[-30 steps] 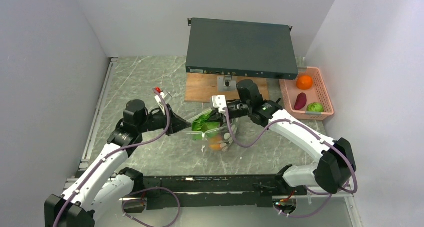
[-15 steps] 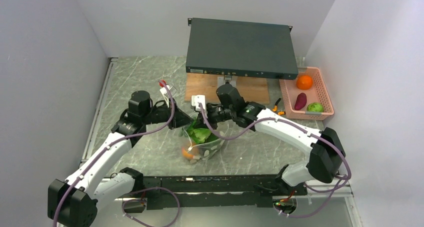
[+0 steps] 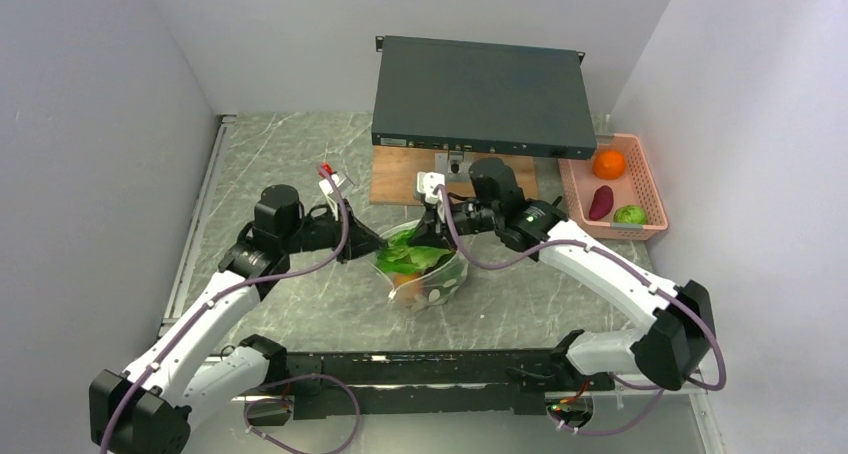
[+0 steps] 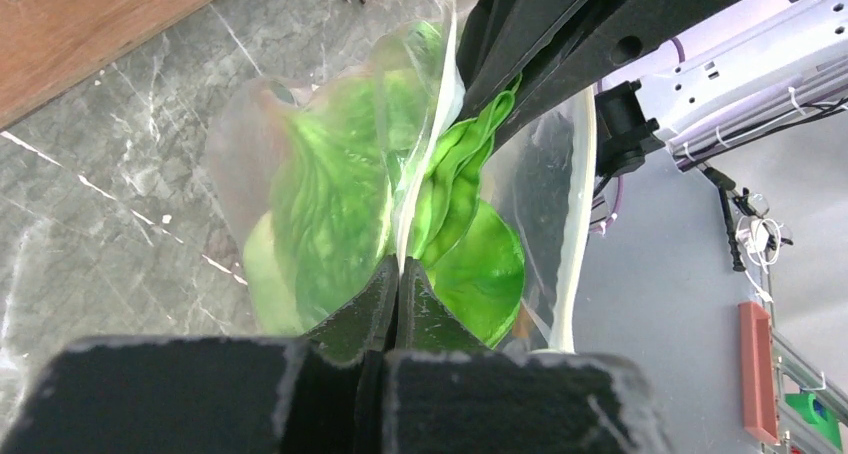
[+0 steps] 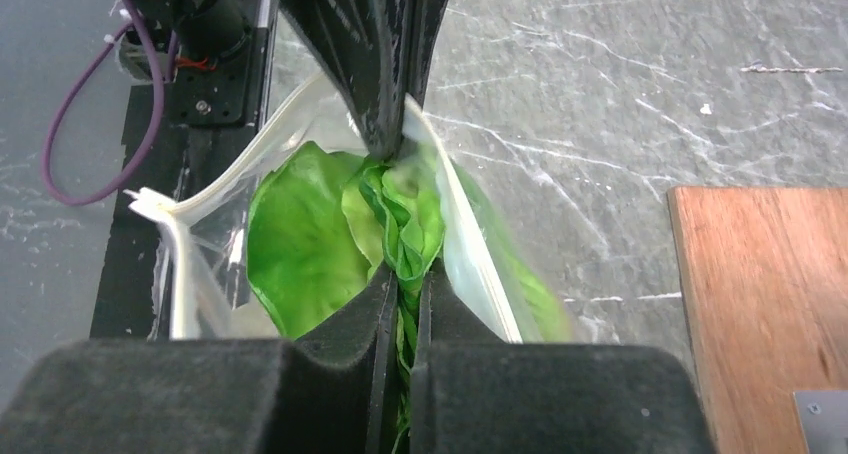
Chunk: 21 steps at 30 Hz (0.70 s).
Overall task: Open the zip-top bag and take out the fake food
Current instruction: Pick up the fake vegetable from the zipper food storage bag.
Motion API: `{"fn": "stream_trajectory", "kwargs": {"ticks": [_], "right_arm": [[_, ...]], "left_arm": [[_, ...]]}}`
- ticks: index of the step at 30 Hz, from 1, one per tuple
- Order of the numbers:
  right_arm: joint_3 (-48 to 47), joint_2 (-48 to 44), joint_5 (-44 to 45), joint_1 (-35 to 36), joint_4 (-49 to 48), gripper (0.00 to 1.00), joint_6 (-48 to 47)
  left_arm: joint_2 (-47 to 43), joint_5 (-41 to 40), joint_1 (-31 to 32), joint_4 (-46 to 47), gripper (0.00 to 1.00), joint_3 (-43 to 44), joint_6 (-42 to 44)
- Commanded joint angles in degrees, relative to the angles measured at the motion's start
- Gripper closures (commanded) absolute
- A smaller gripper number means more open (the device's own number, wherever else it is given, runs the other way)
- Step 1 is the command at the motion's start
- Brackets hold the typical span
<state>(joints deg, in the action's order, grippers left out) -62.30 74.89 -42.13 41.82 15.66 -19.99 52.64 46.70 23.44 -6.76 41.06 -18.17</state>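
Pulling the lettuce (image 5: 300,234) out is the step in hand: my left gripper (image 4: 398,269) pinches the rim of the zip-top bag (image 3: 440,282) between the arms, my right gripper (image 5: 405,274) clamps the leaf; next I draw it clear.

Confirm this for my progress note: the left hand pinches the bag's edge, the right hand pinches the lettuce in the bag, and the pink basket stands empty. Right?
Not quite. The pink basket is not empty: the top view shows an orange ball, a dark purple piece and a round green piece lying in it. The rest holds.
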Motion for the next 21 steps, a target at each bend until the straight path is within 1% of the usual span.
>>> {"fn": "stream_trajectory", "kwargs": {"ticks": [1, 5, 13, 18, 21], "right_arm": [[2.45, -5.79, -4.31, -2.28, -2.69, 1.00, -2.79], [3.27, -7.33, -7.48, -5.35, -6.68, 1.00, 1.04], [3.94, -8.09, -10.62, -6.05, -9.93, 1.00, 3.75], [3.13, -7.70, -12.00, -6.17, -16.13, 1.00, 10.47], [1.84, -5.24, -9.63, -6.20, -21.05, 1.00, 16.53]], "left_arm": [[-1.47, -0.66, -0.61, -3.25, 1.00, 0.42, 2.24], [-2.06, -0.52, -1.35, -3.20, 1.00, -0.87, 2.24], [-1.92, -0.20, -2.86, -2.85, 1.00, -2.87, 2.44], [-2.05, 0.47, -2.92, -0.58, 1.00, -2.97, 0.96], [-0.85, 1.39, -2.89, 0.69, 1.00, -2.10, 0.23]]}}
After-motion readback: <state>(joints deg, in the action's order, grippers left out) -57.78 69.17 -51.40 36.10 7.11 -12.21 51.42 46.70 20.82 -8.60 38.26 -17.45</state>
